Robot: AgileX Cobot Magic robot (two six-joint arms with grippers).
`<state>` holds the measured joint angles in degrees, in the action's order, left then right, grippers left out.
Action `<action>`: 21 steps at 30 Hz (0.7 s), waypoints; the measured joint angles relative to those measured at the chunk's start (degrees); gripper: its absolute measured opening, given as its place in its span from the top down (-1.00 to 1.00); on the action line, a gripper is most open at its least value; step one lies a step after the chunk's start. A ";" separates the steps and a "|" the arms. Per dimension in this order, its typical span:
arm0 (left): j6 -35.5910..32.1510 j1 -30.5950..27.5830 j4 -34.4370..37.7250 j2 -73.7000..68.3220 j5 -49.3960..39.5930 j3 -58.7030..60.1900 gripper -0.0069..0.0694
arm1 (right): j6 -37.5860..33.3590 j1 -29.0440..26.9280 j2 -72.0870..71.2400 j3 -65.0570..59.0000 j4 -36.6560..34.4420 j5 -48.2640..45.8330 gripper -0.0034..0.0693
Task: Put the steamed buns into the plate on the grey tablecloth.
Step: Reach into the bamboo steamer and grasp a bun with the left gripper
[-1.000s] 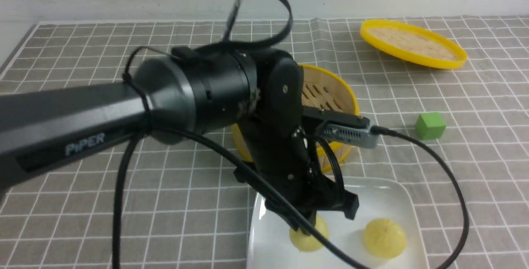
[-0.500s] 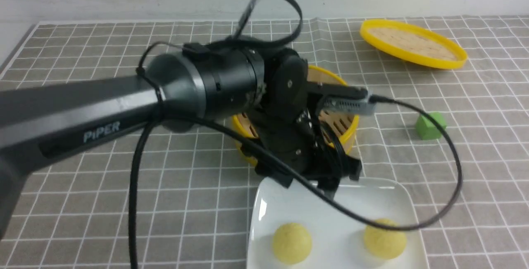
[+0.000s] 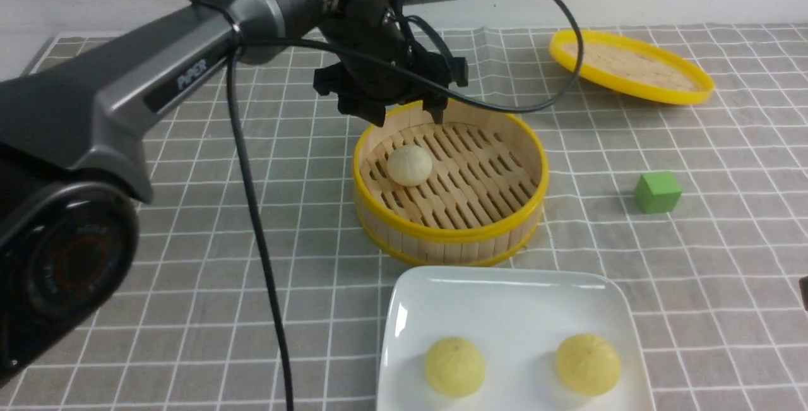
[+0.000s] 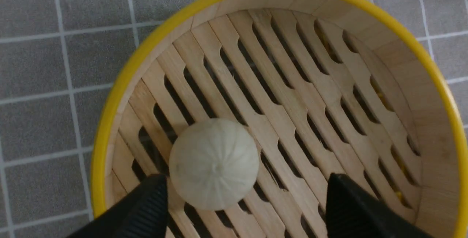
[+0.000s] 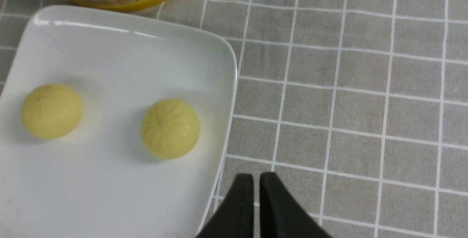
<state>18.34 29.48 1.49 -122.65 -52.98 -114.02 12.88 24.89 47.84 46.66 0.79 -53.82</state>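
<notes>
Two pale yellow steamed buns [image 3: 454, 365] [image 3: 587, 363] lie in the white square plate [image 3: 505, 297] at the front of the grey tablecloth [image 3: 189, 259]. They also show in the right wrist view [image 5: 51, 110] [image 5: 170, 128]. The off-white bun [image 3: 409, 165] sits in the bamboo steamer basket [image 3: 451, 234]. My left gripper [image 3: 407, 114] is open and empty above the basket's far rim; in the left wrist view the gripper [image 4: 245, 190] has the bun [image 4: 214, 163] close by one fingertip. My right gripper [image 5: 256, 183] is shut and empty beside the plate [image 5: 109, 48].
The yellow-rimmed lid [image 3: 631, 67] lies at the far right. A green cube [image 3: 658, 192] sits right of the basket. The left arm [image 3: 158, 76] and its cable [image 3: 259, 228] cross the left half of the table.
My left gripper let go of a yellow bun in the plate, rose and moved back to above the steamer basket. The off-white bun, hidden before, now shows.
</notes>
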 joint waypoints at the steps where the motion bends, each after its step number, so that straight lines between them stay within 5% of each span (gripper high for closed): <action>1: -0.12 0.00 -0.73 -1.27 -0.37 -0.58 -0.67 | 0.00 0.00 0.00 0.00 0.00 0.27 0.78; 10: -0.50 0.00 -3.19 -7.31 0.28 -0.89 -0.62 | 0.00 0.00 0.00 0.00 0.00 0.62 0.75; 12: -0.63 0.00 -3.07 -8.09 0.88 -0.94 -0.48 | 0.00 0.00 0.00 0.00 0.00 0.62 0.75; 19: -4.28 0.00 -1.49 -6.79 -2.54 -2.30 0.64 | 0.00 0.00 0.00 0.00 0.00 0.62 0.73; 21: -5.85 0.00 -1.49 -4.64 -7.03 -3.84 0.73 | 0.00 0.00 0.00 0.00 0.00 0.57 0.72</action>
<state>12.49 29.48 0.00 -127.29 -60.01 -117.87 12.88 24.89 47.84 46.66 0.79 -53.25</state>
